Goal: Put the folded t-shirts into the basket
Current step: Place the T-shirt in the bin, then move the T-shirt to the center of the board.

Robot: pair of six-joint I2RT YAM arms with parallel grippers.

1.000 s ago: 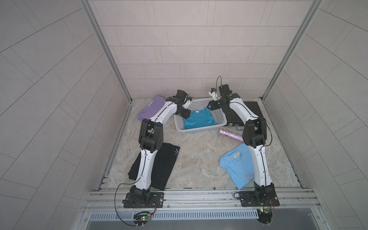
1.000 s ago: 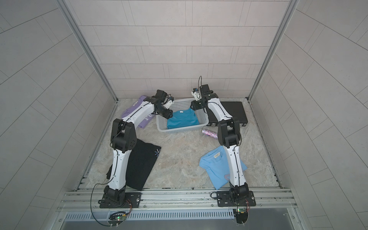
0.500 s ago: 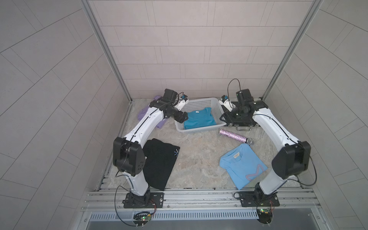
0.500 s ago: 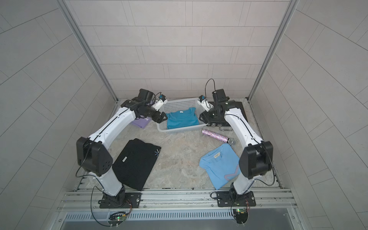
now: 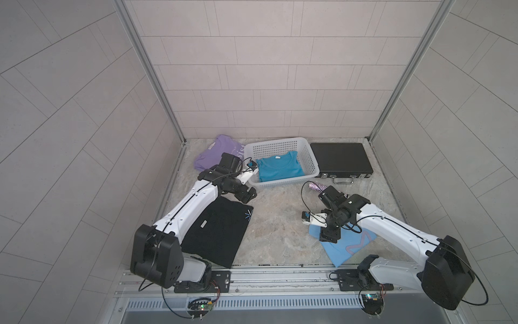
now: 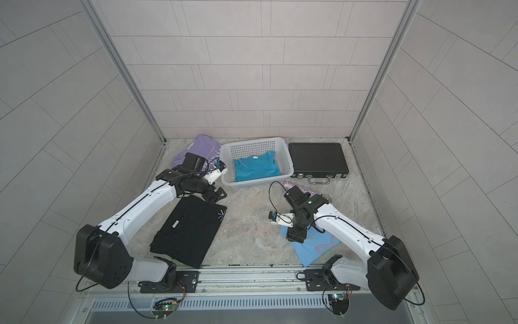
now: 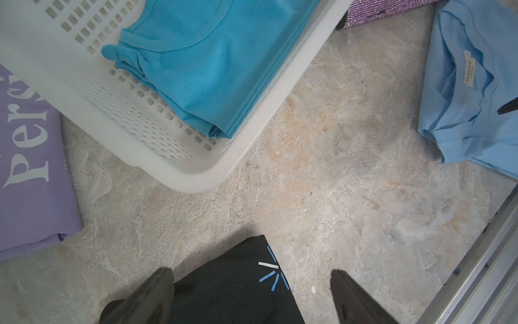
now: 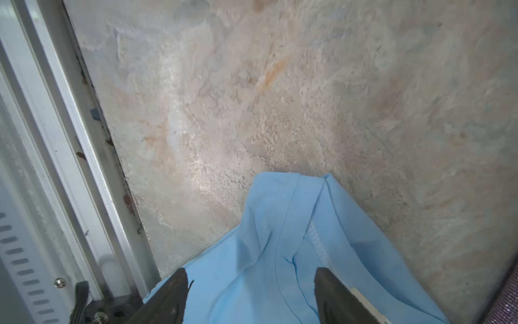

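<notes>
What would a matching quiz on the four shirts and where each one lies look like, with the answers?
Shirts:
1. teal shirt
2. lilac shirt
3. black shirt
4. light blue shirt

Places:
A. below the open right hand
B. in the basket
C. beside the basket, on the side away from the case
D. one corner below the open left hand

Pairs: 1-B, 2-C, 3-D, 4-A
</notes>
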